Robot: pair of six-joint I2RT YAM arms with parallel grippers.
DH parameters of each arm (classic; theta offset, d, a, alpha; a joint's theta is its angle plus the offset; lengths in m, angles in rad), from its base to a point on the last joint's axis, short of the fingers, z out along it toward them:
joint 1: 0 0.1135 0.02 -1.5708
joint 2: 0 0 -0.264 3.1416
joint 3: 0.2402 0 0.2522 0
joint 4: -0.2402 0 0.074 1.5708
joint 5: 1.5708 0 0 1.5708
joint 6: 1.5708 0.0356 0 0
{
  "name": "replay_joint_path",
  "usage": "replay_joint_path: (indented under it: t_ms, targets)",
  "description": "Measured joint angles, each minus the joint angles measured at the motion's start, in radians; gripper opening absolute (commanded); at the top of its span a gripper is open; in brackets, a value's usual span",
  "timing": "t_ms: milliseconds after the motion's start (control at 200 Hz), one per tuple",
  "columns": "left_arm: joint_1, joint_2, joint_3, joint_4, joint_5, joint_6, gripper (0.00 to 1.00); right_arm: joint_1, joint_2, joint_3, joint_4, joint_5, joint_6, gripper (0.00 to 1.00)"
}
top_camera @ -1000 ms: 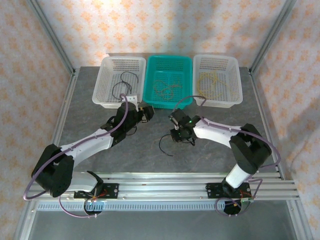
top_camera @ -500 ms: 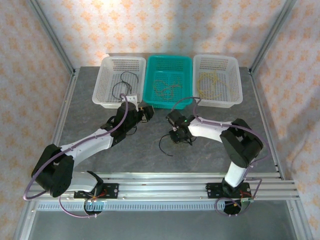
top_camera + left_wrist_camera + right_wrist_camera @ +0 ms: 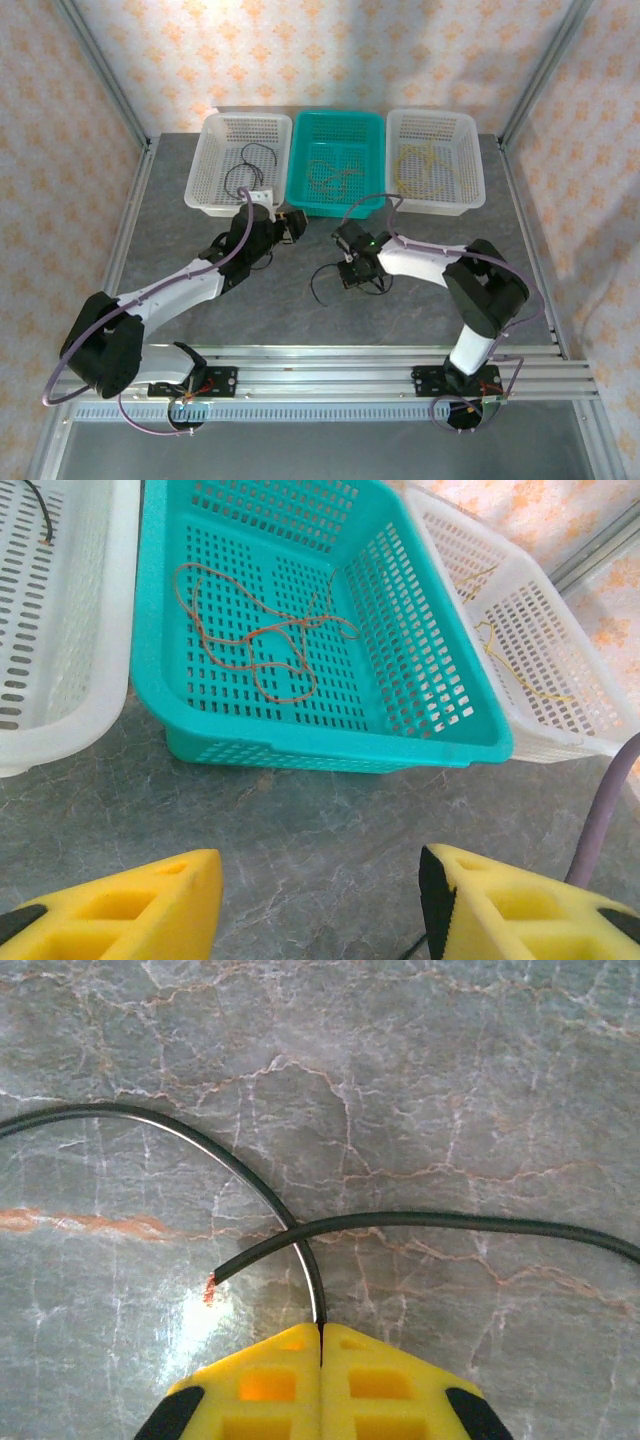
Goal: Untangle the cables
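A black cable [image 3: 318, 285] lies on the grey table in front of my right gripper [image 3: 352, 273]. In the right wrist view the yellow jaws are pressed together at my right gripper [image 3: 321, 1332], shut on one strand of that black cable [image 3: 250, 1175]. Its bare copper end [image 3: 211, 1286] crosses over the held strand. My left gripper [image 3: 290, 222] hangs open over bare table, its fingers [image 3: 115, 905] wide apart before the teal basket [image 3: 330, 748]. An orange-brown cable [image 3: 262, 645] lies in the teal basket, a yellow cable [image 3: 425, 165] in the right white basket, and another black cable [image 3: 245, 170] in the left white basket.
Three baskets stand in a row at the back: white [image 3: 250, 118], teal [image 3: 337, 113], white [image 3: 432, 113]. Aluminium rails [image 3: 350, 365] run along the near edge, and frame posts rise at the table's corners.
My right gripper has closed onto the black cable on the table, and the loose loop has shifted slightly left. The left arm has barely moved.
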Motion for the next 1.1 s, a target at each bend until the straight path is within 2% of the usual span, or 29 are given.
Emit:
replay_joint_path:
  t_ms: [220, 370, 586, 656, 851, 1101]
  targets:
    - [0.000, -0.006, 0.000, 0.000, 0.005, 0.006, 0.58, 0.000, -0.162, -0.041, 0.058, -0.021, 0.003, 0.00]
    - [0.000, 0.009, 0.033, -0.013, 0.056, 0.037, 0.62, 0.000, -0.251, -0.068, 0.100, -0.022, -0.010, 0.00]
    - [0.002, 0.044, 0.096, -0.050, 0.206, 0.114, 0.70, -0.019, -0.348, -0.100, 0.111, -0.022, -0.041, 0.00]
    - [0.002, 0.045, 0.097, -0.061, 0.238, 0.129, 0.70, -0.023, -0.364, -0.100, 0.120, -0.022, -0.049, 0.00]
    - [0.009, 0.087, 0.100, -0.080, 0.423, 0.175, 0.70, -0.053, -0.451, -0.126, 0.122, -0.026, -0.110, 0.00]
    - [0.009, 0.142, 0.107, -0.105, 0.568, 0.211, 0.67, -0.066, -0.507, -0.126, 0.119, -0.045, -0.141, 0.00]
